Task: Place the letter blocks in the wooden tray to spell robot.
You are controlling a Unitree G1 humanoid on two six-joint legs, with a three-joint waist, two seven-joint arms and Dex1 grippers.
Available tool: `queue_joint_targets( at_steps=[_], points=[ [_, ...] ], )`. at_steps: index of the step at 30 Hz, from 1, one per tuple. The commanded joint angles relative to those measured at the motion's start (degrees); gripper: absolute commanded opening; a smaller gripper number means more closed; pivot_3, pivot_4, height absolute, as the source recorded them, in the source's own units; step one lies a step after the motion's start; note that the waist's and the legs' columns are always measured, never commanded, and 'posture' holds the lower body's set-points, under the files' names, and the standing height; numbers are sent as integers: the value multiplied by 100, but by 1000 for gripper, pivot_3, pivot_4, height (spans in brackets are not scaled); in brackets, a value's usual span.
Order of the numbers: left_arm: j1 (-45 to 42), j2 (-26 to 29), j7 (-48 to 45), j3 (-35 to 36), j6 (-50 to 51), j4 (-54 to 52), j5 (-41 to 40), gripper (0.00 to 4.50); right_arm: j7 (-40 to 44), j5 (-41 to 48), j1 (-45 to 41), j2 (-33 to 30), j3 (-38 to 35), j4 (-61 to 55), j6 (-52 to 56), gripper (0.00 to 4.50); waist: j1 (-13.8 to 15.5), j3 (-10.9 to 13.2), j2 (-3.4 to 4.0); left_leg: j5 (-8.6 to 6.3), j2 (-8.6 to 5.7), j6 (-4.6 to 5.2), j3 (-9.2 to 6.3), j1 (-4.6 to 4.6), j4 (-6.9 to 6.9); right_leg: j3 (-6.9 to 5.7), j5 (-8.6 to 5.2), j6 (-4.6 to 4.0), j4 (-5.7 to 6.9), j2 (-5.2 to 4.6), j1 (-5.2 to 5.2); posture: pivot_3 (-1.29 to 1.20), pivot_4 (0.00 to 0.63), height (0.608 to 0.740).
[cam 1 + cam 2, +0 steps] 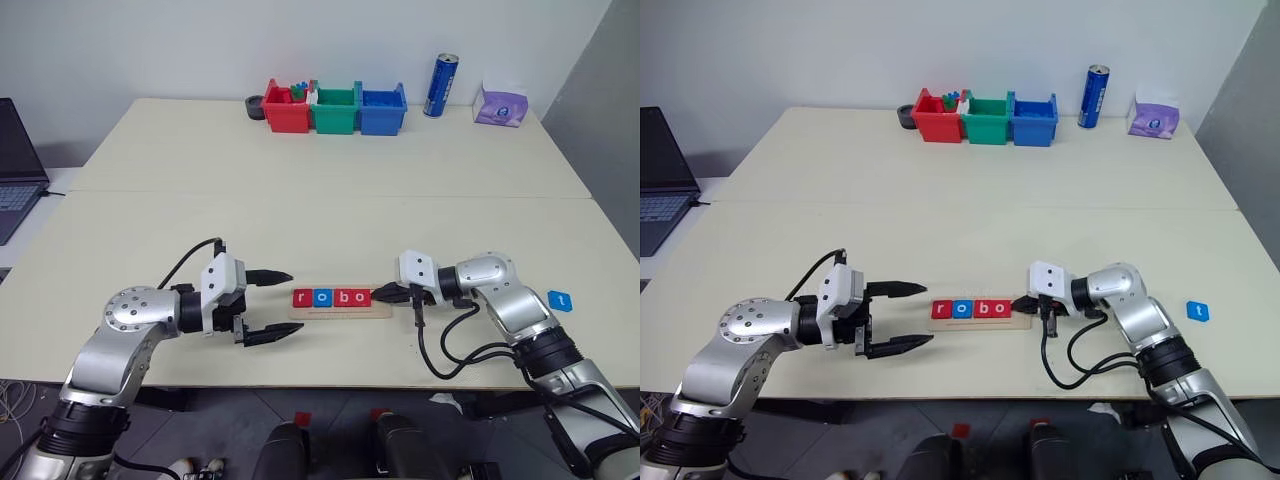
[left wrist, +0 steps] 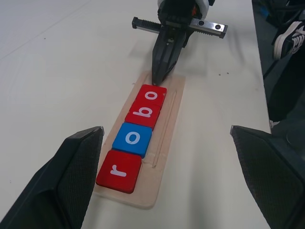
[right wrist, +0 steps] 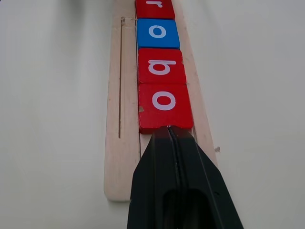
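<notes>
tray: wooden tray near table edge; holds r-o-b-o, right end slot free
right gripper: fingers pinched together, empty; tip on last o, prob nudging row tight
left gripper: wide, waiting left of tray
t block: far right, loose

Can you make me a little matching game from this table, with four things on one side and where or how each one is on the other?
Things:
1. blue t tile
2. right gripper
3. left gripper
4. blue can

Places or states:
A. fingers spread open, near the tray's r end
B. standing at the far edge of the table, beside the blue bin
C. shut, tip against the last o tile in the wooden tray
D. lying alone on the table, outside the tray

Pairs: 1-D, 2-C, 3-A, 4-B
</notes>
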Motion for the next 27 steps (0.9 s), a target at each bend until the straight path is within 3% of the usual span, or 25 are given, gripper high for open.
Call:
queue_joint_targets(
  at_steps=[1, 13, 19, 24, 27],
  points=[
    [14, 111, 7, 168, -50, -176, -52, 4500, -52, 7, -85, 49, -1, -205, -4, 16, 0, 0, 0, 0, 0, 0, 0, 0, 0, 0, 0, 0, 0, 0, 0, 0, 150, 740],
    [21, 150, 18, 162, -49, -146, -5, 4500, -157, -11, -85, 194, 53, -166, -19, 16, 0, 0, 0, 0, 0, 0, 0, 0, 0, 0, 0, 0, 0, 0, 0, 0, 150, 740],
    [-48, 105, 72, 142, -20, -131, -6, 4500, -78, 61, -91, -53, -117, -303, 133, 16, 0, 0, 0, 0, 0, 0, 0, 0, 0, 0, 0, 0, 0, 0, 0, 0, 150, 740],
    [-176, -152, 386, -39, 180, -424, -74, 4500, -212, 626, 359, -817, -928, -1412, 1293, 16, 37, 1, 1, 0, 2, 0, -8, -7, 1, -4, 0, 0, -1, -10, 0, 0, 150, 740],
    [-331, -470, 704, -269, 331, -568, 0, 4500, -727, 938, 814, -1006, -1590, -2144, 2184, 600, 39, 0, -1, 0, -2, 0, -9, -9, 2, -3, 0, 2, -3, -14, 2, 0, 150, 740]
  ],
)
